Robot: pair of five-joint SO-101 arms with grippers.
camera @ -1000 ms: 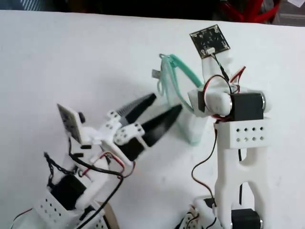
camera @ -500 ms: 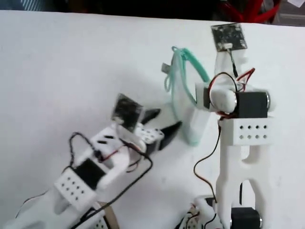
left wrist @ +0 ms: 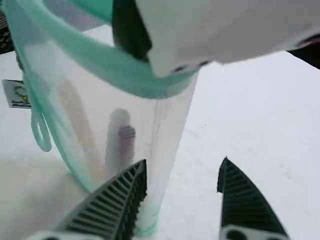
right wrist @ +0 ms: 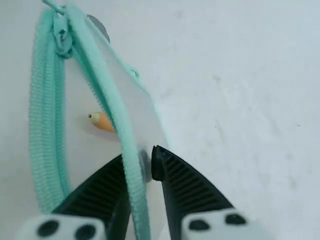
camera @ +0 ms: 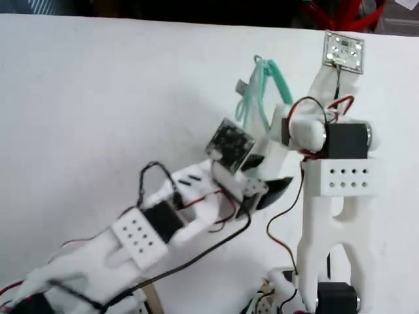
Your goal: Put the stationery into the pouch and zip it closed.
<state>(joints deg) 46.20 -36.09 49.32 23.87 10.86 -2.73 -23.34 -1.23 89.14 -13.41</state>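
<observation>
The right hand (right wrist: 142,167) is clenched on the teal zip edge of the pouch (right wrist: 131,102), which stands upright just right of centre in the high view. The left hand (left wrist: 182,200) is spread and grasps nothing, one finger at the pouch's lower wall. Stationery (left wrist: 119,145) stands inside, long axis vertical. The slider (right wrist: 61,30) sits at the zip's far end. White table (camera: 98,85); dark room (camera: 196,10) along the top edge.

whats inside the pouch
Through the clear wall of the pouch: a pale stick and a darker banded stick. Right wrist view: an orange pencil tip. A jaw of the left gripper covers their lower ends.
</observation>
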